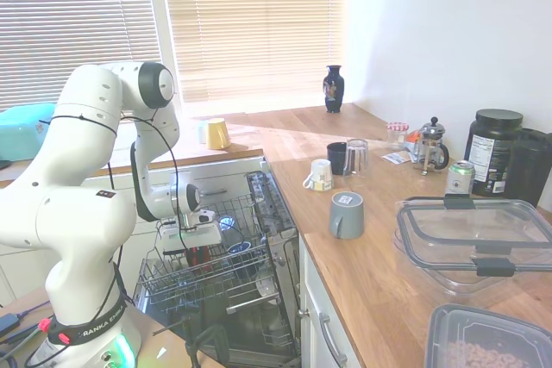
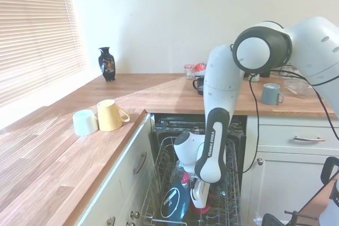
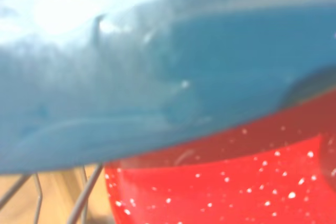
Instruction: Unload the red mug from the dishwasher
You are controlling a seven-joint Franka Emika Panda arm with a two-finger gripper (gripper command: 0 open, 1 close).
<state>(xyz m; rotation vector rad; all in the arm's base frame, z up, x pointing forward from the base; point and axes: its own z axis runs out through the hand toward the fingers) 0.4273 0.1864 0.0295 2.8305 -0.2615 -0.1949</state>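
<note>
Gripper [image 1: 199, 252] down in the dishwasher [image 1: 274, 239] rack, right at the red mug [image 1: 200, 255]; can't tell if fingers are clenched or released, they're hidden. Red mug sits in the pulled-out wire rack, touching a blue dish [image 2: 172, 200] beside it. Wrist view: blurred blue surface over red mug. Yellow mug [image 2: 111, 115] on counter left of dishwasher.

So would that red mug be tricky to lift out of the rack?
Probably a bit. The red mug looks glossy, so likely stiff but slippery. It sits close against a blue dish among rack wires, so it might snag or knock coming out.
</note>
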